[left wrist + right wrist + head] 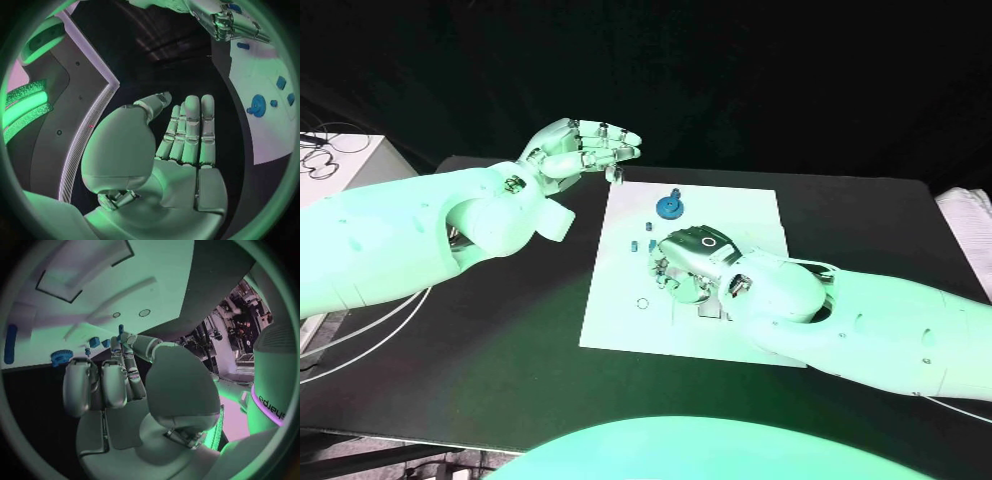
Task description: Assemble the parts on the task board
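- I see the task board (pixel 740 205) mid-table; everything below is placed against it.
- My left hand (pixel 581 146) hovers just off the board's far left corner, fingers loosely apart and holding nothing.
- My right hand (pixel 692 262) is down over the board's middle, pinching a small blue part (pixel 120 331) at its fingertips.
- A round blue part (pixel 671 207) sits on the board beyond that hand.

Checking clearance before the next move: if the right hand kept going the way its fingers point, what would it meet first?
Probably the small blue parts just past the right hand's fingertips on the task board; depth is unclear, so it may already touch one.
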### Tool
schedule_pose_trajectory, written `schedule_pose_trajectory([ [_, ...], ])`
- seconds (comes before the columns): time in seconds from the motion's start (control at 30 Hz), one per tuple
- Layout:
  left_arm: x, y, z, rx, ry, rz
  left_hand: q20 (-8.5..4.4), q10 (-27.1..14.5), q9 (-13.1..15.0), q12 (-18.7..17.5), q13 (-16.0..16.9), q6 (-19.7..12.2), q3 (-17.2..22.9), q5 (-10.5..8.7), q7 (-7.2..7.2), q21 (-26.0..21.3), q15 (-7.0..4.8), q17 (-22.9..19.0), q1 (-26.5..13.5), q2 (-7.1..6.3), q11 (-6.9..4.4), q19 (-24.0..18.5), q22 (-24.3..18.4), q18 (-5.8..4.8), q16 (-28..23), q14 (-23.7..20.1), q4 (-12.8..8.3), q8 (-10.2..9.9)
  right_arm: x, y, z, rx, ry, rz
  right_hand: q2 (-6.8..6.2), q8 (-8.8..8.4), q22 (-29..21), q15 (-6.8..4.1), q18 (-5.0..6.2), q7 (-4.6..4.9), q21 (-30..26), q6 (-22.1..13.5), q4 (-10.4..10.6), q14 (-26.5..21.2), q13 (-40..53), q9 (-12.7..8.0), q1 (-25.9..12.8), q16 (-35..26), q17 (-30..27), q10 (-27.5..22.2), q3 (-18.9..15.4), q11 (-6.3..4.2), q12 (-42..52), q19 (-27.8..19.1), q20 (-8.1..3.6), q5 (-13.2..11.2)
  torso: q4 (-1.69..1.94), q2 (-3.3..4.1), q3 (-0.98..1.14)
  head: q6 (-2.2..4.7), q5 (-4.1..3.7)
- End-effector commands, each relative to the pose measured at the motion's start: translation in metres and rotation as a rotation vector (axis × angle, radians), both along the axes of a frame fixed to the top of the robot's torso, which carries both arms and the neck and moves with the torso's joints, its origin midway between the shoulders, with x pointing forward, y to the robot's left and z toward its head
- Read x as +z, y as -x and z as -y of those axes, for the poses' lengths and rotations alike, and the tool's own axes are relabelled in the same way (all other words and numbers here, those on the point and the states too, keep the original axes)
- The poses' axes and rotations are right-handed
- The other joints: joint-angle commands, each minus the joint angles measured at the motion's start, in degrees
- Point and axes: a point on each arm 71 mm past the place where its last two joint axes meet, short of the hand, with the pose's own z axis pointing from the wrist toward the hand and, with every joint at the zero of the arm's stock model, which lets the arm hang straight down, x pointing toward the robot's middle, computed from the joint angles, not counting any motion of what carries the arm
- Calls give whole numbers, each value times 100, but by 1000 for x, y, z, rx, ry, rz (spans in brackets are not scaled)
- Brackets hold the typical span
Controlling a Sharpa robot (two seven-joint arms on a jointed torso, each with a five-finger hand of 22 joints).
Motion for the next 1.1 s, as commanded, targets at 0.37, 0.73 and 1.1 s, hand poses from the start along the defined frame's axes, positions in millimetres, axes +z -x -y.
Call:
schedule_pose_trajectory([
  [0.37, 0, -1, 0, -4, -5, 4, -4, -25, 7, 38, -5, -44, -35, 0, 1, -34, 16, -8, -9, -15, -8, 44, -5, 77, -21, -6, -13, -25, -2, 2, 0, 10, 42, 60, 66, 19, 16, -34, -74, -3, 4, 20, -18, 230, 62, 11, -3, 3, 4, 261, 30, -228, 33, 23, -3, 29, -11, -1, 6, -32, 45],
  [0.73, 0, -1, 0, -3, -6, 3, -1, -36, 10, 46, -5, -44, -46, 1, 0, -47, 18, -10, -9, -21, -8, 46, -14, 78, -23, -9, -13, -22, -4, 1, 0, 5, 45, 51, 66, 19, 16, -34, -74, -3, 4, 20, -18, 230, 62, 11, -3, 3, 4, 261, 30, -228, 33, 23, -3, 29, -3, 1, 13, -31, 51],
  [1.1, 0, -2, -1, -1, -8, 2, 1, -62, 11, 44, -8, -54, -52, 2, 1, -55, 19, -11, -5, -26, -4, 49, -19, 78, -24, -10, -16, -25, -7, 1, 1, 0, 46, 41, 64, 23, 25, -34, -76, -2, 11, 21, -21, 230, 63, 17, -9, 6, 4, 266, 29, -227, 31, 24, -2, 26, 1, 1, 3, -62, 78],
])
